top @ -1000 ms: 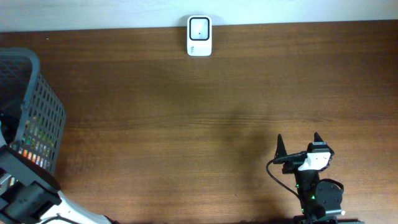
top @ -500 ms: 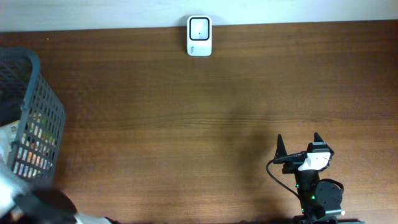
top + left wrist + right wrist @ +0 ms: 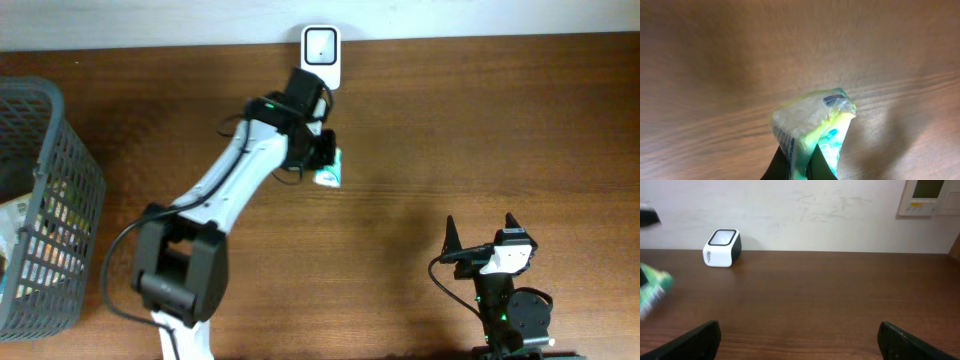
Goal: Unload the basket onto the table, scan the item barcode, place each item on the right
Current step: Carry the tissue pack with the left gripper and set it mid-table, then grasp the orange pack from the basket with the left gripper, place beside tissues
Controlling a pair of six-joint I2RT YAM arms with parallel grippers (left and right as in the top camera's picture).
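Note:
My left gripper (image 3: 322, 158) is shut on a small green, yellow and white plastic packet (image 3: 330, 170), held above the table just in front of the white barcode scanner (image 3: 320, 56) at the far edge. In the left wrist view the packet (image 3: 812, 122) sticks out between the two dark fingers (image 3: 777, 167), pinched at its lower end. No barcode shows. My right gripper (image 3: 480, 235) rests open near the front right, nothing between its fingers (image 3: 695, 340). From the right wrist view the scanner (image 3: 722, 247) stands at the back left and the packet (image 3: 652, 292) is blurred at the left edge.
A grey mesh basket (image 3: 45, 200) with several more packaged items stands at the left edge. The scanner backs onto a white wall (image 3: 800, 210). Brown wooden tabletop (image 3: 480, 130) stretches between the two arms.
The left arm has swung from the basket at the left out over the table to the scanner, carrying the packet. Its gripper closed on the packet. The right arm has stayed still.

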